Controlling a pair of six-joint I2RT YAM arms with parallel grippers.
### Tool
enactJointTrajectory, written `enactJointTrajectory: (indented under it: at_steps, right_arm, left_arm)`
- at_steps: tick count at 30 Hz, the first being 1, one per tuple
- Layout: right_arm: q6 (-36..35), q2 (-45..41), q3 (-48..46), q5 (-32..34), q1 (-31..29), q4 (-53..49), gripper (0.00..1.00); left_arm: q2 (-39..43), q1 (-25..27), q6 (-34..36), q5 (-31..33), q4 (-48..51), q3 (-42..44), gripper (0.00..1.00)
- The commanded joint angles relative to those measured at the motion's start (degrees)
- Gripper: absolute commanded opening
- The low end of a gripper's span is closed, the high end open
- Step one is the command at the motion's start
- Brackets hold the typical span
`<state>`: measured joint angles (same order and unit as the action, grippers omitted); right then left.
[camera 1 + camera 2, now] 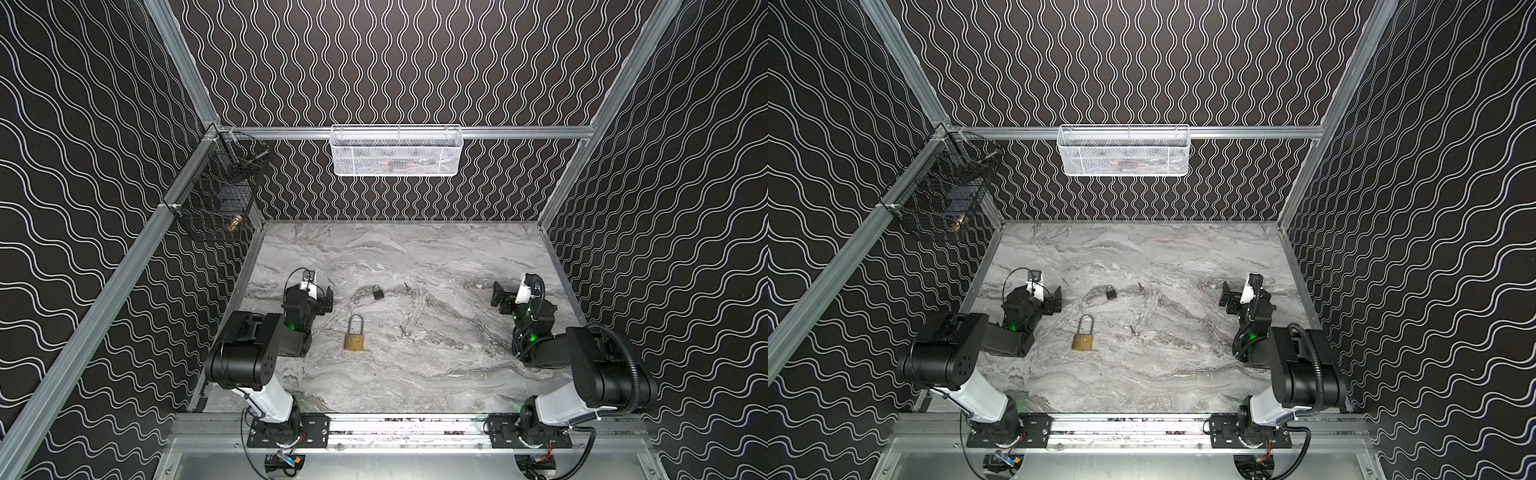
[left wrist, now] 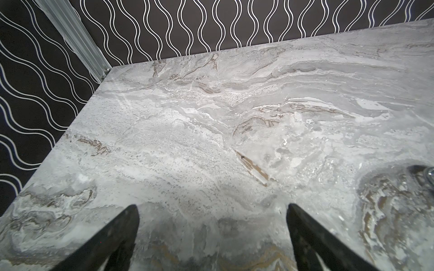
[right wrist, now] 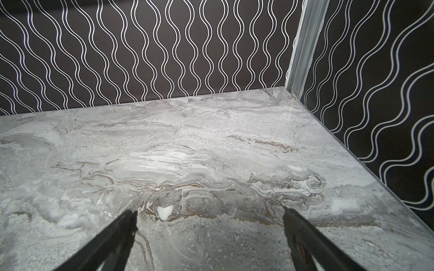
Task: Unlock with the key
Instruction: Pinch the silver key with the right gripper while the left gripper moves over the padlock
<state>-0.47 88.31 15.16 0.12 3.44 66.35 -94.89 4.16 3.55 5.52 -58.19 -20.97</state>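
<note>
A brass padlock with a tall silver shackle lies flat on the marble table, left of centre. Behind it lies a small black padlock. One small key lies right of the brass padlock, and another key lies right of the black one. My left gripper hovers open and empty, left of both padlocks. Far to the right, my right gripper is open and empty too. Only a shiny bit of metal shows at the left wrist view's edge.
A white mesh basket hangs on the back rail. A black wire basket hangs in the back left corner. Patterned walls enclose the marble table on three sides.
</note>
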Motion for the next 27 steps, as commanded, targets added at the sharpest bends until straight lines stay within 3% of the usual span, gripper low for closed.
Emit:
enactJointTrajectory:
  at_steps: [1, 3, 6, 8, 10, 12, 13, 16, 17, 20, 23, 25, 27]
  right_arm:
    - [-0.2, -0.2, 0.0, -0.1, 0.0, 1.3, 0.99]
    - [-0.7, -0.8, -0.8, 0.4, -0.4, 2.4, 0.99]
    - [-2.8, -8.4, -2.0, 7.4, -4.2, -0.7, 0.99]
    - [-4.7, -15.9, 1.5, 11.8, -8.0, -11.8, 0.99]
    - [-3.5, -20.1, 8.4, 10.5, -10.6, -24.8, 0.99]
    - [-1.5, -20.1, 17.1, 5.7, -12.3, -39.5, 0.99]
    - [0.9, -18.3, 21.5, 3.8, -13.1, -46.3, 0.99]
    - [5.2, -11.7, 31.0, -6.1, -16.6, -59.8, 0.99]
    - [6.4, -9.4, 33.4, -6.1, -19.2, -63.2, 0.98]
    - [8.3, -5.7, 32.9, -6.3, -25.8, -61.1, 0.93]
    - [9.7, -1.1, 32.1, -7.0, -31.2, -56.8, 0.81]
    - [9.0, 3.3, 34.8, -4.9, -33.8, -58.4, 0.69]
    - [8.0, 7.4, 38.0, -1.8, -35.8, -61.0, 0.64]
  left_arm:
    - [-0.2, -0.5, 0.5, -1.3, 0.1, -0.6, 0.99]
    - [-0.1, -0.6, 0.4, -1.4, -0.3, -0.4, 0.99]
    - [1.0, -0.6, 0.8, -2.0, -1.1, 0.3, 0.99]
    - [8.1, 1.8, 2.6, 0.2, 5.8, -0.2, 0.99]
    - [16.8, 7.2, 2.2, 9.6, 17.9, -3.8, 0.99]
    - [22.0, 8.6, -9.4, 10.6, 28.8, -7.9, 0.93]
    - [22.9, 8.6, -15.3, 7.7, 34.0, -10.5, 0.90]
    - [22.0, 9.5, -25.6, -9.3, 46.0, -17.3, 0.80]
    - [21.6, 10.1, -28.6, -13.5, 50.0, -19.5, 0.77]
    - [21.1, 13.1, -34.6, -24.8, 54.2, -21.4, 0.68]
    - [21.8, 16.7, -37.7, -27.6, 58.3, -21.2, 0.68]
    - [24.2, 18.9, -37.5, -28.5, 58.6, -19.8, 0.64]
    - [27.3, 20.1, -37.8, -27.3, 59.5, -18.2, 0.61]
